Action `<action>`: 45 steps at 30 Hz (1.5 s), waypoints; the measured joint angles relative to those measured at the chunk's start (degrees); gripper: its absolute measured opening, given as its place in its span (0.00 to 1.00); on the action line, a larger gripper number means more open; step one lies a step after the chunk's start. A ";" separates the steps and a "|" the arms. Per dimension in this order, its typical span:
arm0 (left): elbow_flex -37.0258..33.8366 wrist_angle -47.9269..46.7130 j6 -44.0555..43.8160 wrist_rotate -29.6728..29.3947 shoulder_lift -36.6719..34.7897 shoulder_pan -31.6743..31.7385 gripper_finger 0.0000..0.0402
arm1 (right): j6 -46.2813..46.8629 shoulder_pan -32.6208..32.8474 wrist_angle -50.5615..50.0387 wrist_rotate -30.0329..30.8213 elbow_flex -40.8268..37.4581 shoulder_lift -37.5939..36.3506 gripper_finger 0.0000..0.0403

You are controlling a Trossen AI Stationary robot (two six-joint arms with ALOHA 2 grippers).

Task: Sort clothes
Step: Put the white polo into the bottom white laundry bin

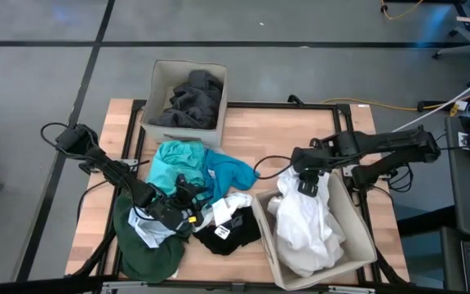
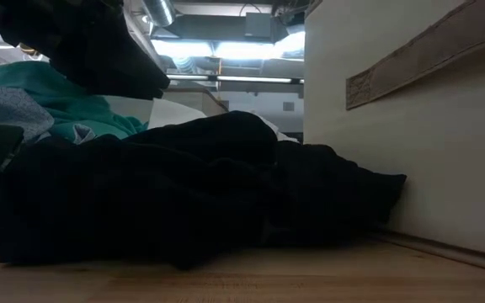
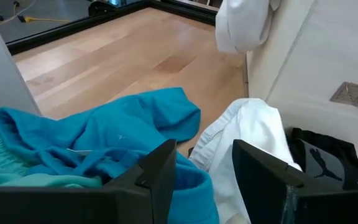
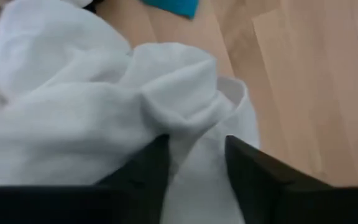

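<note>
- The sort is partly done: dark grey clothes (image 1: 188, 100) fill the far fabric box (image 1: 158, 77), and white clothes (image 1: 307, 224) are heaped in the near fabric box (image 1: 359, 226), which serves here as the landmark.
- The right gripper (image 4: 194, 158) is directly above the far end of that near box, its fingers parted with a fold of white cloth bunched between them; whether they grip it or have let go cannot be told.
- The step in hand looks like dropping a white piece into the near box.
- Unsorted clothes lie on the table (image 1: 259, 131) just beside that box: a white garment (image 3: 250, 134) and a black one (image 1: 227, 233) against its wall, a bright blue one (image 3: 114, 134) and a teal one (image 1: 170, 159) further off, a dark green one (image 1: 145, 245) furthest.
- The left gripper (image 3: 204, 168) hovers over this pile, fingers part open and empty, between the blue and white pieces.
- Next, the right gripper likely needs to clear the box, while the left settles on one single garment and avoids dragging its neighbours.
</note>
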 joint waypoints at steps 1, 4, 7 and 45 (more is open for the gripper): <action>0.00 -0.02 -0.01 0.01 0.00 -0.07 0.37 | -0.25 0.00 0.32 -0.02 0.00 -0.03 0.31; 0.00 -0.02 -0.13 0.01 0.00 -0.07 0.37 | -1.78 0.08 0.47 -0.04 0.89 -0.30 0.12; 0.00 -0.02 -0.18 0.01 0.00 -0.07 0.37 | -2.87 0.83 -0.93 0.69 4.47 -0.39 0.03; 0.00 0.02 -1.51 -0.23 0.05 -0.33 0.37 | 42.10 34.20 29.19 -18.22 -26.33 3.96 0.09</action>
